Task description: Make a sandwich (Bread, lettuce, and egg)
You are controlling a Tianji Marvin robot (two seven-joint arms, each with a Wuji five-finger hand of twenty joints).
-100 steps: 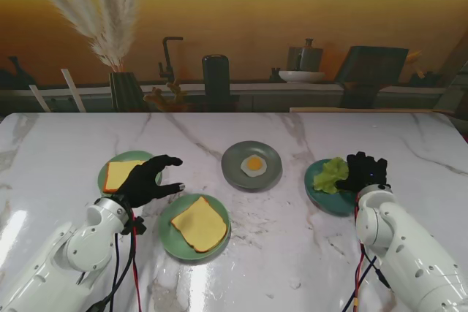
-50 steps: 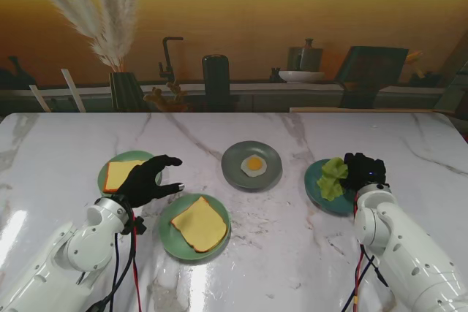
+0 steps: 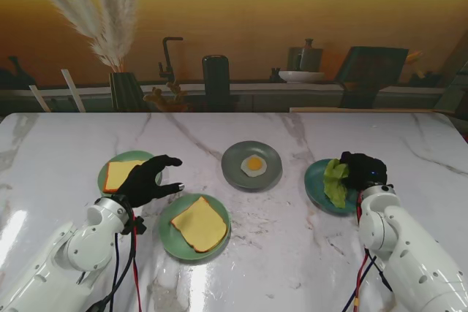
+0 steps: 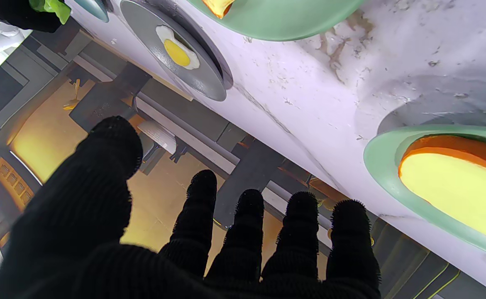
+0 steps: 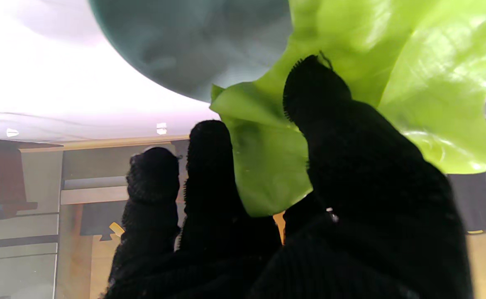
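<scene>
Sandwich build is at the lettuce step, by my read. Counter (image 3: 292, 253) carries four plates: near green plate (image 3: 170, 241) w/ bread slice (image 3: 198, 224) as base, far-left plate (image 3: 110, 162) w/ 2nd slice (image 3: 117, 174), grey plate (image 3: 235, 169) w/ egg (image 3: 254, 164), teal plate (image 3: 316, 184) on the right. Right hand (image 3: 362, 170) is pinched on the lettuce (image 3: 336, 183), leaf over the teal plate. Left hand (image 3: 148, 179) idle, fingers spread, holding nothing, between the two bread plates. Next: lift clear, carry left, drop flat on near slice; floppy leaf, mind the egg.
</scene>
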